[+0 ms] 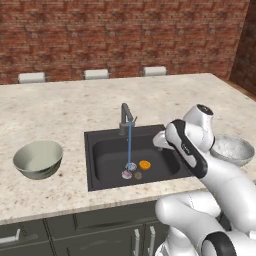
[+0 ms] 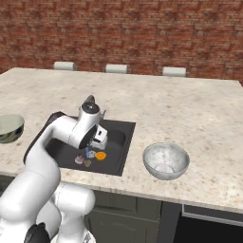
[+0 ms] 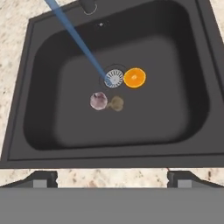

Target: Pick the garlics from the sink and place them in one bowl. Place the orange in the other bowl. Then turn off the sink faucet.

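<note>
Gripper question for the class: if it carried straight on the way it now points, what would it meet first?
Probably the sink floor, near the two garlics. The gripper points down into the basin, fingers wide apart, nothing between. Exact landing spot is uncertain.

Speckled beige stone counter (image 1: 65,112) spans the frame w/ dark cabinets (image 1: 75,232) under its front edge. Dark sink (image 1: 100,165) set into it, center of left base view. Faucet (image 1: 125,117) stands on counter at sink's back rim, blue water stream (image 1: 130,145) running down. Green-grey bowl (image 1: 38,159) sits on counter, left of sink. Mottled whitish bowl (image 2: 166,160) sits on counter, right of sink in right base view, near front edge. Both bowls well apart from sink rim.
</note>
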Controlling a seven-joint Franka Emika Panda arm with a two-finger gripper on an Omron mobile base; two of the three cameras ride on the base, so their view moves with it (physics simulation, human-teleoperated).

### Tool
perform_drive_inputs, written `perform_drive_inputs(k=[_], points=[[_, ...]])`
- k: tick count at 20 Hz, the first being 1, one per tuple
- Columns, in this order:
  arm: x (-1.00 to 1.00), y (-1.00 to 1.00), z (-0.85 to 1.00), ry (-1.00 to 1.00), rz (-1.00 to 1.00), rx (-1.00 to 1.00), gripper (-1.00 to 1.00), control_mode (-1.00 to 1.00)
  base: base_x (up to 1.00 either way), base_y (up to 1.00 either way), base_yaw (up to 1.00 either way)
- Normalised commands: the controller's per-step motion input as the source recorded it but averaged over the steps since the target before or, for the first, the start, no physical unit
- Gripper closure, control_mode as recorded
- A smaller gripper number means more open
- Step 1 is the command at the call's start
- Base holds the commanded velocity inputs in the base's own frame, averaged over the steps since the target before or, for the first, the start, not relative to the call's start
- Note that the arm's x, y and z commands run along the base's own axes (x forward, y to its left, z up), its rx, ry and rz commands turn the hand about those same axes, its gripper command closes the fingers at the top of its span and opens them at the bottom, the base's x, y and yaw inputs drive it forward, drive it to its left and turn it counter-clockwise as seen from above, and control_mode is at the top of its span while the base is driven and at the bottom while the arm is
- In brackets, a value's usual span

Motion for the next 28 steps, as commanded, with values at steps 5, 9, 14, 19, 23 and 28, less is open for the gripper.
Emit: perform_drive_inputs(k=[5, 9, 14, 19, 23, 28], points=[[0.04, 0.00, -0.52, 0.03, -0.03, 0.00, -1.00, -1.00, 0.00, 0.00, 0.00], [0.17, 0.00, -0.46, 0.05, -0.04, 0.00, -1.00, -1.00, 0.00, 0.00, 0.00], [0.24, 0.00, -0.42, 0.02, -0.04, 0.00, -1.00, -1.00, 0.00, 0.00, 0.00], [0.33, 0.00, -0.19, 0.00, -0.04, 0.00, -1.00, -1.00, 0.00, 0.00, 0.00], [0.36, 0.03, -0.17, 0.00, -0.01, 0.00, -1.00, -1.00, 0.00, 0.00, 0.00], [0.31, 0.08, -0.18, 0.00, -0.01, 0.00, -1.00, -1.00, 0.00, 0.00, 0.00]])
